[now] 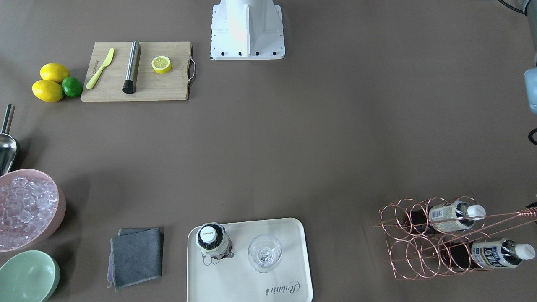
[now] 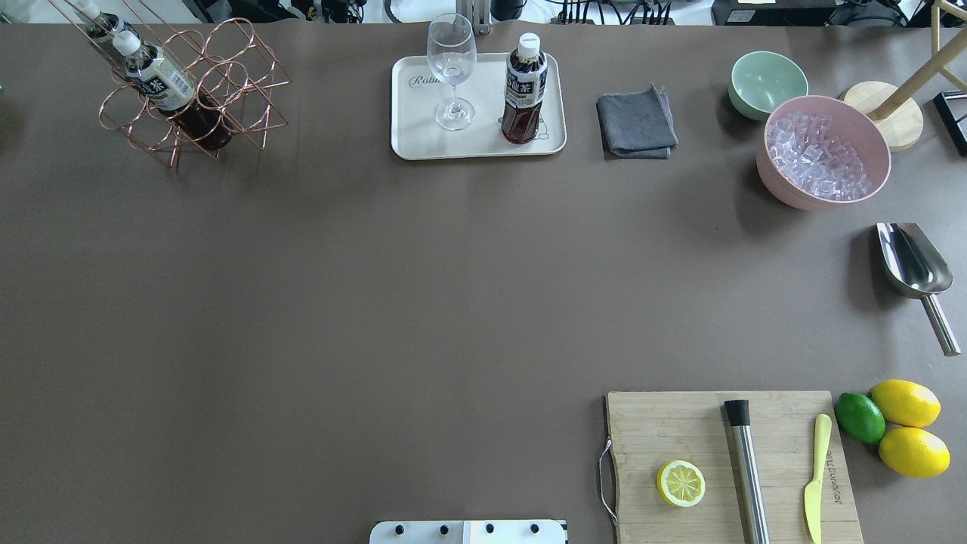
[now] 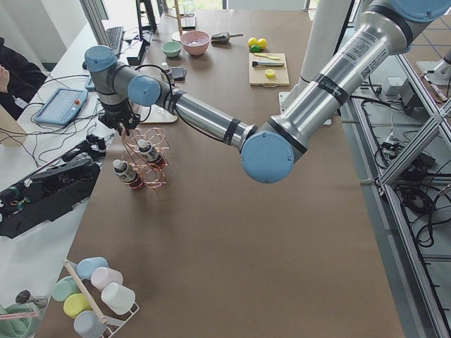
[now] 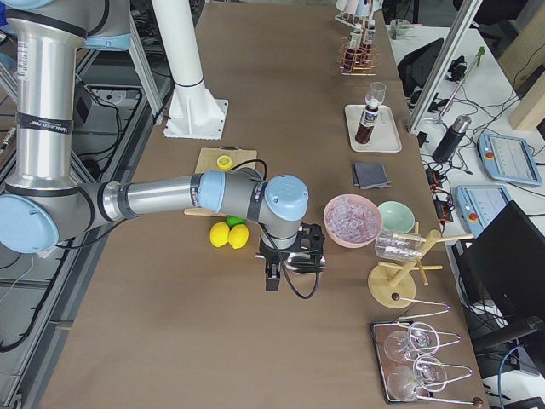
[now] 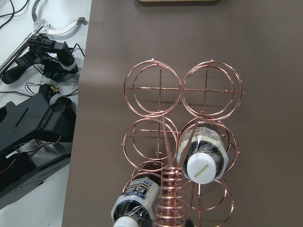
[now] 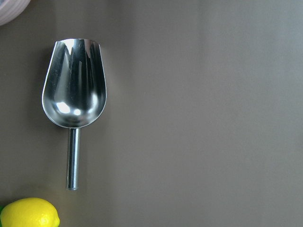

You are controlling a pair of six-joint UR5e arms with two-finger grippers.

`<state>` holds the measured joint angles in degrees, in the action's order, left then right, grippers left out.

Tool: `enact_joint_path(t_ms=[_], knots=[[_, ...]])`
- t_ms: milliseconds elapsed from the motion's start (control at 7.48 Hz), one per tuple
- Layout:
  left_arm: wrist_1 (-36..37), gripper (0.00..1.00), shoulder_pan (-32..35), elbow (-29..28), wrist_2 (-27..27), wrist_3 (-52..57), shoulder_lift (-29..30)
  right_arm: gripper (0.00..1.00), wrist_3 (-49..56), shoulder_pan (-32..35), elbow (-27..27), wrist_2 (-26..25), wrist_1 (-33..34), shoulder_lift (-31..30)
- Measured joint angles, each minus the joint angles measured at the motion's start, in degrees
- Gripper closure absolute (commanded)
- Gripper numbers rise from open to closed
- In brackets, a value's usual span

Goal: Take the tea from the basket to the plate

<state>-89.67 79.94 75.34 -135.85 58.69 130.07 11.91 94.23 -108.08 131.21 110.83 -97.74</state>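
Note:
One tea bottle stands upright on the cream plate, next to a wine glass; it also shows in the overhead view. Two more tea bottles lie tilted in the copper wire basket, caps up in the left wrist view. My left gripper is closed on the basket's handle. My right gripper hangs over the metal scoop; it is open.
A grey cloth, a mint-green bowl and a pink bowl of ice sit right of the plate. A cutting board with a lemon half, a steel tool and a yellow knife, plus lemons and a lime, lie near the robot.

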Motion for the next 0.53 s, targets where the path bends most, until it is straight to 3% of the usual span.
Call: enact_joint_path(t_ms=[267,401,535], knots=[[-1.6,1.0,0.0,-1.7,0.7,-1.7,0.9,0.0,0.0,-0.1,1.1,0.0,0.1,-0.1],[-1.8,0.61,0.0,-2.3,0.8,-2.7,1.6,0.0,0.0,-0.1,1.2,-0.2,0.1,-0.1],[-2.1,0.04,-0.1,-2.7,0.9,-4.4,2.3,0.0,0.0,-0.1,1.2,-0.4,0.0,0.0]])
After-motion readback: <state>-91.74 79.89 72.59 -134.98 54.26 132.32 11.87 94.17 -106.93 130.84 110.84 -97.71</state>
